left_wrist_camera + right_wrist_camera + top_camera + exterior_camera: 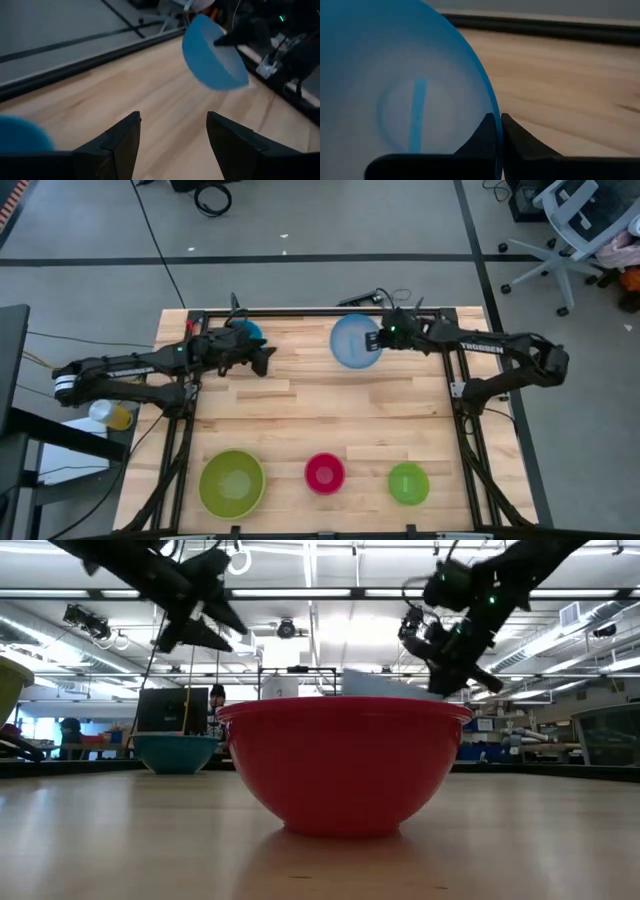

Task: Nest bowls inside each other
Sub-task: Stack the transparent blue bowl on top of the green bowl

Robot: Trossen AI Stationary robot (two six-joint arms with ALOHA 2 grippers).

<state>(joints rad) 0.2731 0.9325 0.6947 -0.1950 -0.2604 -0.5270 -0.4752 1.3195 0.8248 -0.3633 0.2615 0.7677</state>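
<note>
A pale translucent blue bowl (354, 341) is at the far middle of the table, with my right gripper (380, 337) shut on it. My left gripper (268, 360) hovers open above the far left of the table and holds nothing. A bright blue bowl (246, 332) stands on its base just beyond the left gripper. Along the near edge three bowls stand upright: a large yellow-green bowl (232, 483), a small magenta-red bowl (324, 472) and a small green bowl (408, 483). My right gripper pinches the pale bowl's rim (492, 107) on the side toward the table's right, one finger inside the wall and one outside. The fingers slant down from the right. In the left wrist view the bowl (212, 57) hangs tilted and looks clear of the table.
Black frame rails (320, 311) run along the table's far edge and down both sides. Bare wood (330, 410) lies between the far bowls and the near row. A yellow object (112, 415) sits off the table's left side.
</note>
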